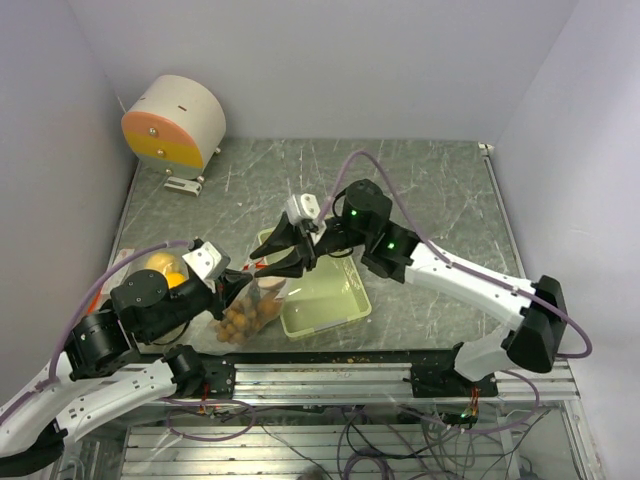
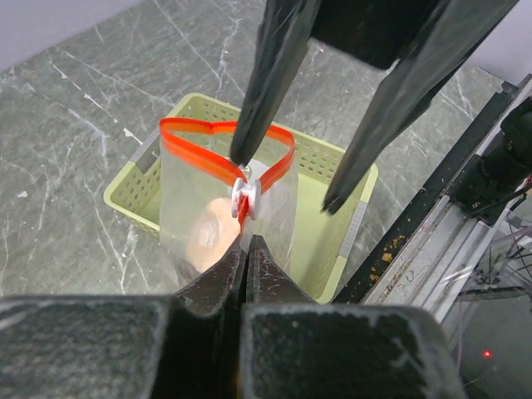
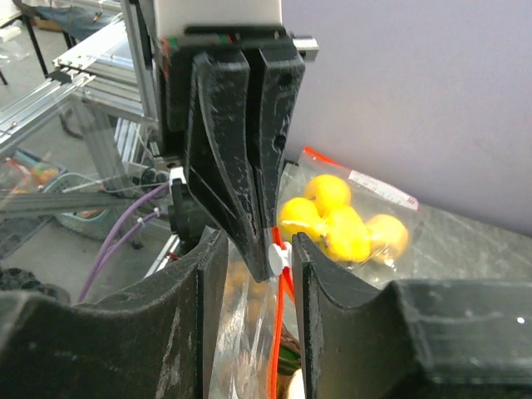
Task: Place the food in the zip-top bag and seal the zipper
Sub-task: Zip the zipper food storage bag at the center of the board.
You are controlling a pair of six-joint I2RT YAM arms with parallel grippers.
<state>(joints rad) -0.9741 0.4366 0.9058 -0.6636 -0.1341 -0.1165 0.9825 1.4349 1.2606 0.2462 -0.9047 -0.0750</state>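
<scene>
From above, the left gripper (image 1: 242,284) pinches the zip-top bag (image 1: 262,298), food (image 1: 243,320) inside, just beside the tray (image 1: 335,312). Left wrist: its jaws are clamped together on the bag's red zipper (image 2: 198,158) under the white slider (image 2: 246,196). Right wrist: the right gripper (image 3: 256,253) stands spread, straddling that slider.

No legible txt or labels.

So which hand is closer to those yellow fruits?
Left. The left hand sits close beside the yellow fruits; the right hand is farther off, past it, by the green tray.
</scene>
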